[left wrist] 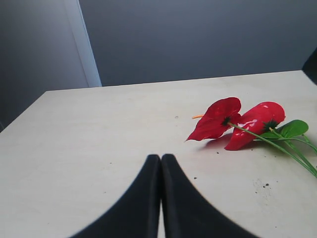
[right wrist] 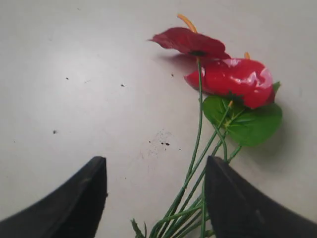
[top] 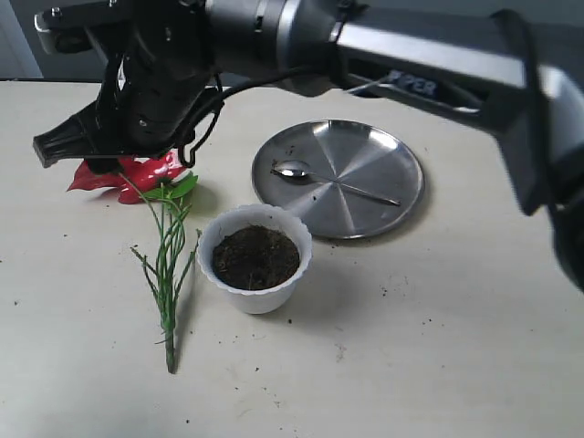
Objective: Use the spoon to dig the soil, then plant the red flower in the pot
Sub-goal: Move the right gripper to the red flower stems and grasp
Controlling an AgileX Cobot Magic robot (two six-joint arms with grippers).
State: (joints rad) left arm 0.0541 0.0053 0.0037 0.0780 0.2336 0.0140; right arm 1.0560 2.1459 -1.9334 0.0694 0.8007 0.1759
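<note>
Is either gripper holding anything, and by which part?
Nothing held: right gripper stands open well above stems of the red flower; left gripper is shut, empty.

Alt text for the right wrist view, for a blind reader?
The right gripper is open, its black fingers well above the thin green stems of an artificial red flower with two glossy heart-shaped blooms and a green leaf, lying on a pale tabletop. Dark soil crumbs dot it.

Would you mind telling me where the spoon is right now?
In the exterior view the spoon lies on the round steel plate, right of centre, just behind and to the right of the soil-filled white pot.
</note>
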